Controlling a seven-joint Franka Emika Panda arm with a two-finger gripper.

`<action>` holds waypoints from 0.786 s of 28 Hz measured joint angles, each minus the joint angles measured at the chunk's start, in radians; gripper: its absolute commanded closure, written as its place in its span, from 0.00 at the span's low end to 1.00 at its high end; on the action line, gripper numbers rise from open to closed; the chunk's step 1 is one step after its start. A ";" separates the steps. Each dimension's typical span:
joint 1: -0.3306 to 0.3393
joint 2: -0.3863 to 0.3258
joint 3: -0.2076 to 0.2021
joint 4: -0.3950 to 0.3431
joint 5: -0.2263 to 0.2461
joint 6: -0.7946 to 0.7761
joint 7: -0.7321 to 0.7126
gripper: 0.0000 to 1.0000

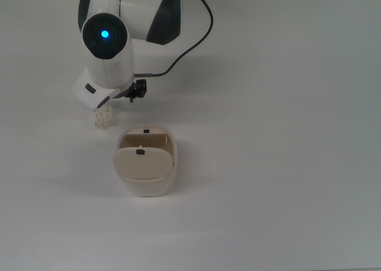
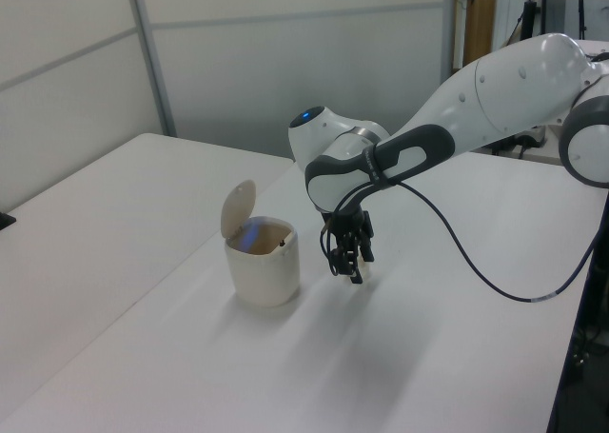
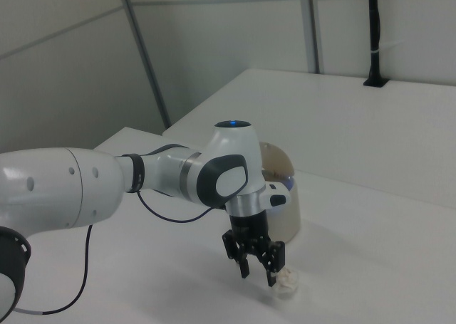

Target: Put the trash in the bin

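Right view: gripper (image 3: 256,272) clear of table (image 3: 399,267), fingers parted, trash (image 3: 286,281) just right; bin (image 3: 285,206) beyond, lid up.

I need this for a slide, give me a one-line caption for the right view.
White robot arm's claw beside a small crumpled off-white wad, near the cream plastic swing-lid bin.

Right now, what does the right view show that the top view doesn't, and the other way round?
Only the right view shows the tool hanging below the wrist, with the trash at its tip. Only the top view looks down into the open bin and shows the dark mark on its lid; there the arm covers the tool. Both show the trash outside the bin, close beside it, on the white table.
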 measured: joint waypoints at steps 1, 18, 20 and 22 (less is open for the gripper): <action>0.000 0.000 0.000 0.000 -0.004 0.011 0.000 0.00; -0.042 0.040 -0.010 -0.005 -0.053 0.232 0.003 0.00; -0.051 0.055 -0.011 -0.005 -0.053 0.264 0.008 0.10; -0.059 0.072 -0.011 -0.005 -0.053 0.292 0.010 0.17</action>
